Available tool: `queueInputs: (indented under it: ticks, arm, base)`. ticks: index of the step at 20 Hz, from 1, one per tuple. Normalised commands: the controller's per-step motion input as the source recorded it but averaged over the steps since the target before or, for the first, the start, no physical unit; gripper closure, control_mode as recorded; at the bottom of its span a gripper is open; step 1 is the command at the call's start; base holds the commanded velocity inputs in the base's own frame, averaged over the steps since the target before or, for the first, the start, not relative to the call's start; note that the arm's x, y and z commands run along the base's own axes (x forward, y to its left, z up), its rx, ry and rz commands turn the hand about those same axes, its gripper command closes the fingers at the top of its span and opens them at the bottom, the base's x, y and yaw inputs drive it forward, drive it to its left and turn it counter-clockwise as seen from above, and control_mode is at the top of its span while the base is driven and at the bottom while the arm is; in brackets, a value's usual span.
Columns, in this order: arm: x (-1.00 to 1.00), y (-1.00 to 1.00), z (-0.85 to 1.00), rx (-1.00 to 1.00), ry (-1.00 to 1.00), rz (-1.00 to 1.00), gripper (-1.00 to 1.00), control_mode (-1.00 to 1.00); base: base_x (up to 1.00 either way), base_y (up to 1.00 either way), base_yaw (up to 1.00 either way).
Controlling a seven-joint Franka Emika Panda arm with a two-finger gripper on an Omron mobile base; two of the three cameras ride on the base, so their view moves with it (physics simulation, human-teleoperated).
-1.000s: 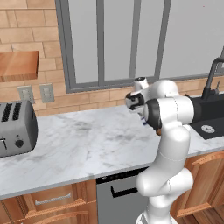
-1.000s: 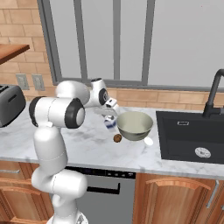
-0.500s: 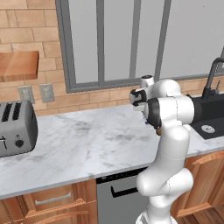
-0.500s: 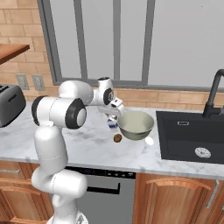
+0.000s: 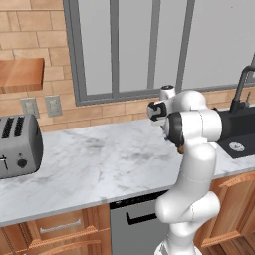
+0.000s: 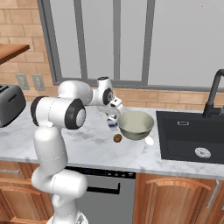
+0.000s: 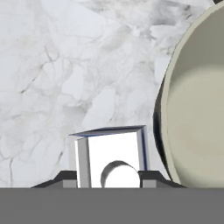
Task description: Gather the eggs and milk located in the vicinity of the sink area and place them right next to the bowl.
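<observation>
At the centre of the right base view the jaws pinch the milk [image 6: 113, 123] on the counter [image 6: 92, 146] — just left of the bowl [image 6: 135, 125]; one brown egg [image 6: 117, 138] lies below it.

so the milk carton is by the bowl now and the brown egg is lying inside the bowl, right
Not quite. The milk carton does stand beside the bowl, between the fingers of the gripper. But the brown egg is not inside the bowl: the right base view shows it on the marble counter, just outside the bowl's near-left rim.
</observation>
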Motion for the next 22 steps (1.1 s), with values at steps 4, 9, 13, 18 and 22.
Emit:
queueInputs:
  ticks: [4,9,13,18,22]
  arm:
    - [-0.22,0.01,0.0,0.02,-0.15,0.0,1.0,-1.0]
    - [-0.23,0.0,-0.09,0.02,-0.12,0.03,1.0,-1.0]
    - [-0.23,0.17,0.01,0.05,-0.16,0.08,1.0,-1.0]
    - [0.04,0.13,0.02,0.0,-0.01,0.05,1.0,-1.0]
    - [0.22,-0.07,0.0,0.0,0.05,0.0,1.0,-1.0]
  base:
    - [0.0,0.0,0.0]
    - [0.0,0.0,0.0]
    - [0.0,0.0,0.0]
    - [0.0,0.0,0.0]
    - [0.0,0.0,0.0]
